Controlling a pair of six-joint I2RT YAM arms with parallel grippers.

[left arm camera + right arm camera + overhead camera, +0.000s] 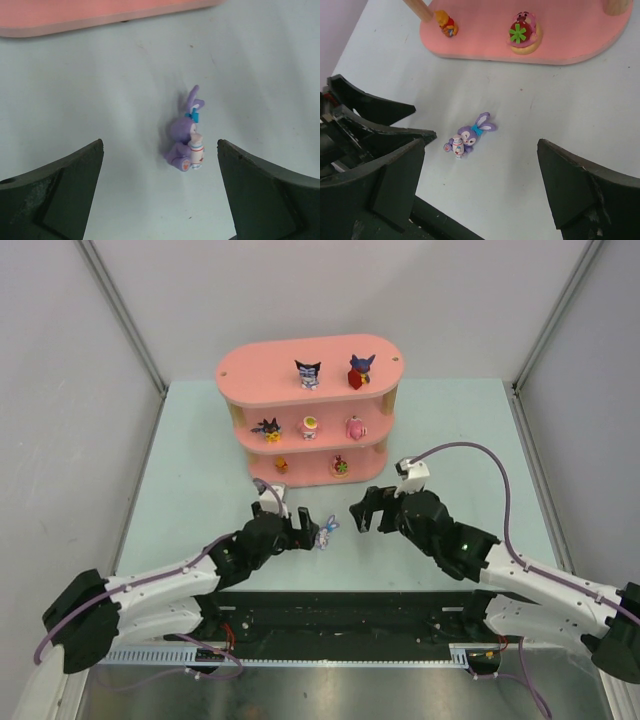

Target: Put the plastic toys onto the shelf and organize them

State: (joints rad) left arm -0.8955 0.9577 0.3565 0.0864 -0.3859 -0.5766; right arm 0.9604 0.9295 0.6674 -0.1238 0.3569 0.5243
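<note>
1. Lying on its side on the table (pixel 190 460), the purple rabbit (pixel 186 137) is in front of the shelf (pixel 250 380), not on it.
2. The left gripper (pixel 160 145) is spread wide with the rabbit between its fingers, not touching them.
3. The right gripper (pixel 481 142) is also spread wide and empty, near the rabbit.
4. Seven other toys stand on the shelf: two on top, three in the middle, two at the bottom.

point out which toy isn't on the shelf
The purple rabbit, lying on the table just ahead of the open left gripper. The other seven toys all sit on the pink shelf.
</note>
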